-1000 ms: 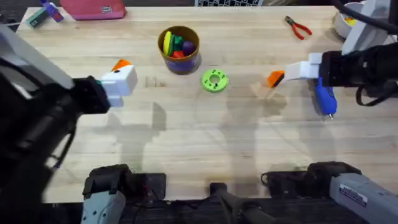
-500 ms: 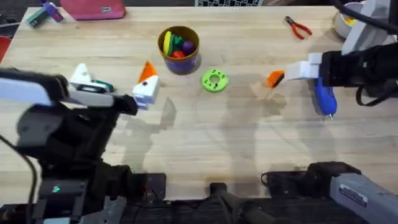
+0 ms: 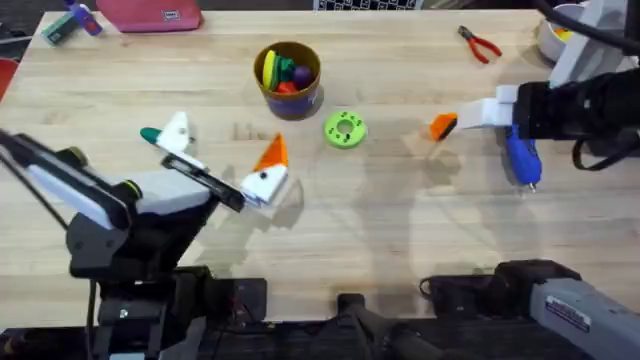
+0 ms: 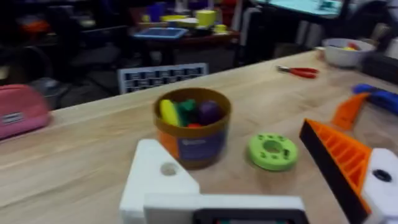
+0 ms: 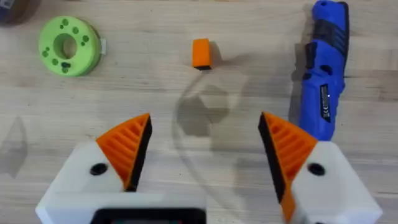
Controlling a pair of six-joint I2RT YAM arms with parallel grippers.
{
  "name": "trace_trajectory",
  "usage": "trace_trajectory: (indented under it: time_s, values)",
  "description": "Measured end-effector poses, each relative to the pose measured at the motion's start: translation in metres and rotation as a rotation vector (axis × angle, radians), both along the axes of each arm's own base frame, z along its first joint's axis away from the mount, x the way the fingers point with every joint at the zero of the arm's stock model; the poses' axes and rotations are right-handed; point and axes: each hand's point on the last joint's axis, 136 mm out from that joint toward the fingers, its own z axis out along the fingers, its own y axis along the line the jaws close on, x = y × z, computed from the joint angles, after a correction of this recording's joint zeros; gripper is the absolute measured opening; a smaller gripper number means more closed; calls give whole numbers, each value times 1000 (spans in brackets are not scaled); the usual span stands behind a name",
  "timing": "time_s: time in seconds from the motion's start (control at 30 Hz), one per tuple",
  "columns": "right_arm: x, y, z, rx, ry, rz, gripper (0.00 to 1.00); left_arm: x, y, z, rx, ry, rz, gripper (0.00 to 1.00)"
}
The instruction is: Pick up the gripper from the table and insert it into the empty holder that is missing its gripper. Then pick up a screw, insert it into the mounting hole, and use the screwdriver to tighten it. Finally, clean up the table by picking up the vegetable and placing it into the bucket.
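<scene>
Across the pale wooden surface (image 3: 400, 230), items lie well apart. Bucket (image 3: 288, 80) stands toward the far edge, holding coloured toys including a green one; green disc (image 3: 346, 129) sits near it. Red-handled pliers (image 3: 480, 44) lie at the far right. Screwdriver (image 5: 323, 74) lies flat beside the right hand (image 5: 205, 155), which is spread wide, holding nothing. Small orange piece (image 5: 201, 53) rests beyond that hand. Left hand (image 3: 262, 178) hovers near centre; it is open wide. Left wrist view adds a cluttered room behind.
</scene>
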Motion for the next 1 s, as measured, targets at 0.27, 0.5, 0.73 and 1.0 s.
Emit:
trace_trajectory:
  time_s: [0.27,0.5,0.73,1.0]
  values:
    - [0,0,0,0,0,0,994,-27,-36,-9,-3,34,-267,987]
    - [0,0,0,0,0,0,994,-56,-59,-21,-27,111,-477,987]
    - [0,0,0,0,0,0,994,-72,-68,-21,-37,126,-582,987]
    - [0,0,0,0,0,0,994,-79,-71,-21,-40,131,-624,987]
